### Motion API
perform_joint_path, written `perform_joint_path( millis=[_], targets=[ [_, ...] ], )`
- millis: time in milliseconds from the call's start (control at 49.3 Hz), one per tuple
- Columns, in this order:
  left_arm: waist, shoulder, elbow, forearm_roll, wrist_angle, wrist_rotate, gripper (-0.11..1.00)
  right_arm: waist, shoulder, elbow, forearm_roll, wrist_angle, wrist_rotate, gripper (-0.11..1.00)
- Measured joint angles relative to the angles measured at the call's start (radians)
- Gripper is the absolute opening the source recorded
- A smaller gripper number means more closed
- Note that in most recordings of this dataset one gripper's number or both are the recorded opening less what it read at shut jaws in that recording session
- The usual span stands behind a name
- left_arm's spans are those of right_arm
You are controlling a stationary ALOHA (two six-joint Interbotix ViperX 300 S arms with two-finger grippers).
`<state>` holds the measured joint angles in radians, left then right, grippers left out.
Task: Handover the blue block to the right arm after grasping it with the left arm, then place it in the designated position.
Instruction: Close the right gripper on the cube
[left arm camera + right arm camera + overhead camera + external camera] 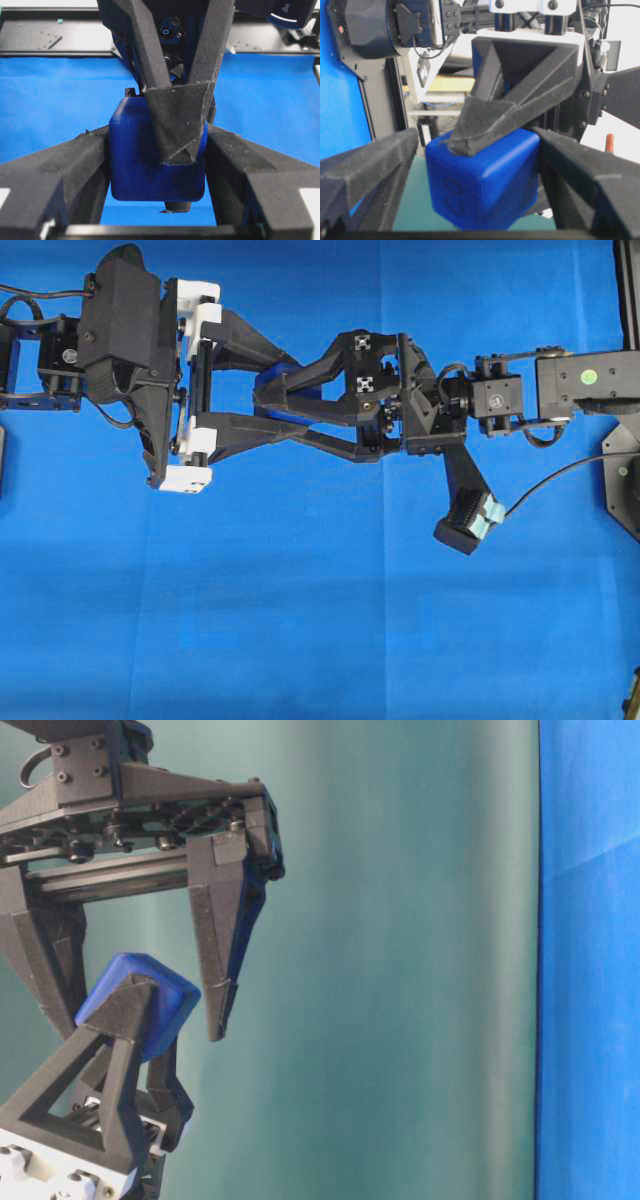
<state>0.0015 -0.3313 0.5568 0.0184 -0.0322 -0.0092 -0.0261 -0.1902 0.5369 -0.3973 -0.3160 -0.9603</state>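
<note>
The blue block (165,1005) hangs in the air above the blue cloth (300,620), pinched between the two fingers of the left gripper (157,167), the one with white brackets (195,315). In the right wrist view the block (485,185) sits between the spread fingers of the all-black right gripper (480,175). One right finger (580,175) touches its side, while the other (375,160) stands off with a gap. From overhead the two grippers interlock tip to tip, left gripper (290,395) and right gripper (265,395), and the block is partly hidden under them.
The right arm's wrist camera (468,520) and a cable hang below its wrist. Black frame parts (625,470) stand at the right edge. A teal wall (400,960) backs the table-level view.
</note>
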Motion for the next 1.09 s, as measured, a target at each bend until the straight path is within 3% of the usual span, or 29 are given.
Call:
perform_joint_path(
  millis=[81, 203, 1095],
  targets=[
    [0.000, 0.002, 0.000, 0.000, 0.000, 0.002, 0.48, 0.000, 0.002, 0.000, 0.000, 0.015, 0.002, 0.82],
    [0.000, 0.000, 0.000, 0.000, 0.000, 0.002, 0.48, 0.000, 0.000, -0.014, 0.000, 0.058, 0.002, 0.51],
    [0.000, 0.002, 0.000, -0.002, 0.000, 0.000, 0.48, -0.003, 0.000, -0.029, 0.000, 0.103, 0.005, 0.52]
  ],
)
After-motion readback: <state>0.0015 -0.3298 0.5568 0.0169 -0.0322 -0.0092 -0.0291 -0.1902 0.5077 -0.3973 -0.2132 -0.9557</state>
